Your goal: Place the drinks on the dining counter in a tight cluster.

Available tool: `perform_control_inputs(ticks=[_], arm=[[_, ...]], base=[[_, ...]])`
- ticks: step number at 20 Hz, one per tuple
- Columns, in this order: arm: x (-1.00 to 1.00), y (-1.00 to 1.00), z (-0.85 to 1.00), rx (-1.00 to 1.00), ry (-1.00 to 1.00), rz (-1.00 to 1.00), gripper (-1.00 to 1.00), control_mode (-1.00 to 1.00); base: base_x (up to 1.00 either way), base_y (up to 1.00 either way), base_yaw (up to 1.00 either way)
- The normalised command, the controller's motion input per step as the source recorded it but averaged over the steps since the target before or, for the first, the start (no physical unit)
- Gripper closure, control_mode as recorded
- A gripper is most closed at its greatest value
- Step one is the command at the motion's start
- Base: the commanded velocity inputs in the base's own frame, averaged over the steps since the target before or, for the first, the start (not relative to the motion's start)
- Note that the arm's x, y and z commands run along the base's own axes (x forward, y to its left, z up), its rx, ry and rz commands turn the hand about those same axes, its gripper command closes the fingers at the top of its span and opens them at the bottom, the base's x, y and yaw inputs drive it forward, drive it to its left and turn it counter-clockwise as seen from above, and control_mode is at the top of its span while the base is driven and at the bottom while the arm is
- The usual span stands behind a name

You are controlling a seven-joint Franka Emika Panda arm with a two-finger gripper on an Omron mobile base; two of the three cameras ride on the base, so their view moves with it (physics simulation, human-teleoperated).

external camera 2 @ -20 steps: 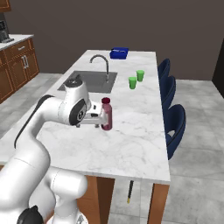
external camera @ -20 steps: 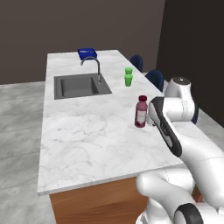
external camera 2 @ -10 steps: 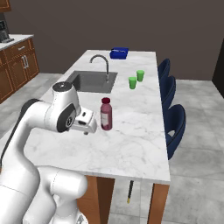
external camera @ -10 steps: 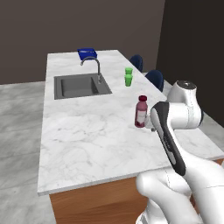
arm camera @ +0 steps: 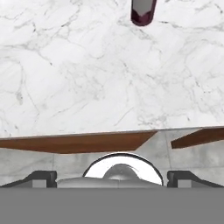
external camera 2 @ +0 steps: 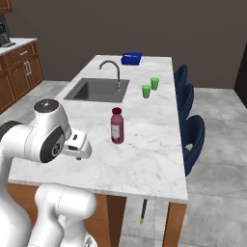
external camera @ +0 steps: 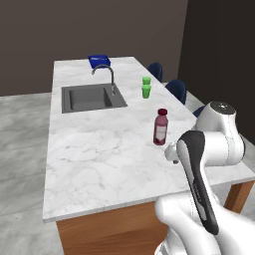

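Observation:
A stout dark-red juice bottle (external camera: pixel 160 127) (external camera 2: pixel 116 126) stands upright near the middle of the white marble dining counter (external camera: pixel 99 159) (external camera 2: pixel 144 161). My gripper (external camera 2: pixel 79 153) hangs open and empty over the counter's near edge, well short of the bottle and apart from it. Looking along the hand, the two fingertips (arm camera: pixel 41 177) stand wide apart at the bottom. Only the bottle's base (arm camera: pixel 143 11) shows there, at the top edge, beyond a stretch of bare marble (arm camera: pixel 87 65). My own arm mostly hides the hand in the left base view.
Two small green cups (external camera: pixel 146 87) (external camera 2: pixel 150 87) stand beyond the bottle. A dark sink (external camera: pixel 92 98) (external camera 2: pixel 99 90) with a curved faucet (external camera 2: pixel 113 70) lies further back, and a blue container (external camera: pixel 98 60) (external camera 2: pixel 131 58) at the far end. Blue stools (external camera 2: pixel 193 140) line the right side.
The arm has drawn back from the juice bottle toward the counter's near edge. The bottle stays standing where it was, and the jaws stay open.

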Motion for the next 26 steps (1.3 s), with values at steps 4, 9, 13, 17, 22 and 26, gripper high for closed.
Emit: perform_control_inputs(ticks=[4,9,13,17,22,26], arm=[[-0.1,0.12,0.16,-0.03,0.0,0.0,-1.0,-1.0],[-0.06,0.03,0.06,-0.01,0.0,0.0,-1.0,-1.0],[0.0,0.0,0.0,0.0,0.0,0.0,-1.0,-1.0],[-0.12,0.01,0.0,0.0,0.0,0.0,-1.0,-1.0],[0.0,0.0,0.0,0.0,0.0,0.0,-1.0,1.0],[0.0,0.0,0.0,0.0,0.0,0.0,-1.0,1.0]], base=[[0.0,0.0,0.0],[0.0,0.0,0.0],[0.0,0.0,0.0],[0.0,0.0,0.0],[-0.77,0.42,0.05],[-0.7,0.76,0.2]])
